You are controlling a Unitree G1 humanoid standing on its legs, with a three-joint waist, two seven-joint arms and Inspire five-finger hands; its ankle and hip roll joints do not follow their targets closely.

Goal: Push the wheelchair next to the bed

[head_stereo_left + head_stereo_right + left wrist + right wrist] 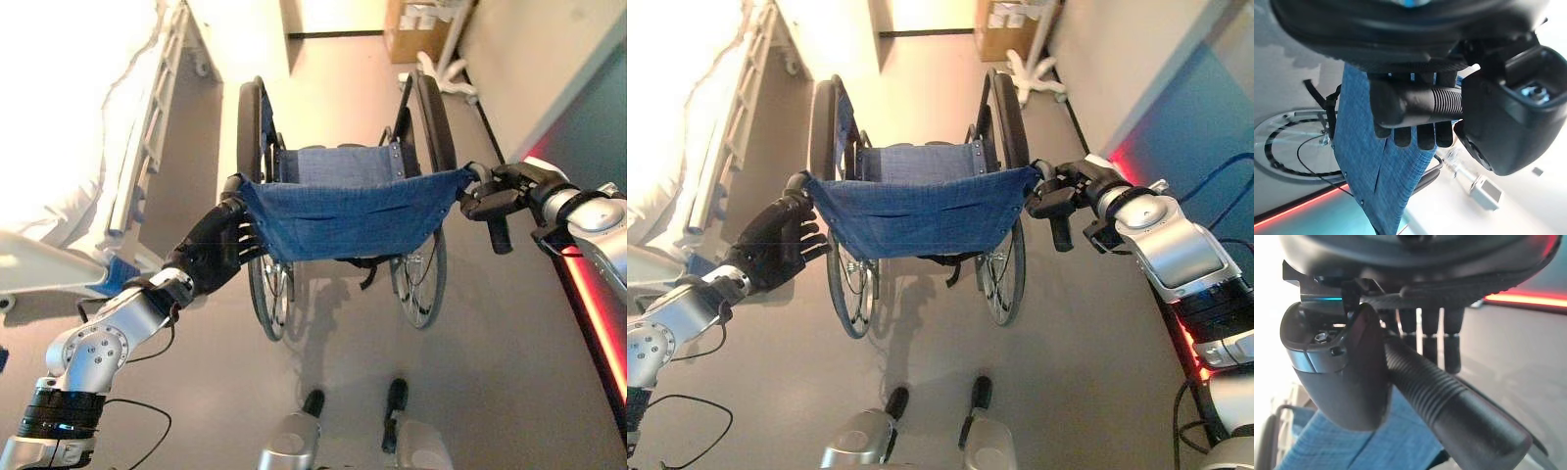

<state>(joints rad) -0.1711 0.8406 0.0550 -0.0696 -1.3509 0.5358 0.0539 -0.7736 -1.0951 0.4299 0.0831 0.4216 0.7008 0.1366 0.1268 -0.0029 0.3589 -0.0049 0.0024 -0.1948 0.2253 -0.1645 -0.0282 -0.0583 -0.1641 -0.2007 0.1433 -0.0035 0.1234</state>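
The wheelchair (338, 211) stands in front of me, its blue cloth back facing me and its big wheels on the grey floor. My left hand (211, 250) is at the left push handle (1425, 105), whose ribbed grip lies between the thumb and curled fingers. At the right push handle (1449, 401), my right hand (505, 191) holds the grip the same way, thumb on one side and fingers on the other. The bed (59, 147), white with a side rail (147, 137), runs along the left, a short gap from the wheelchair's left wheel.
A wall (549, 69) runs along the right, with a red light strip (598, 304) low beside my right arm. Far ahead stand a cardboard box (416, 29) and a white wheeled stand base (446, 73). Open floor continues ahead between bed and wall.
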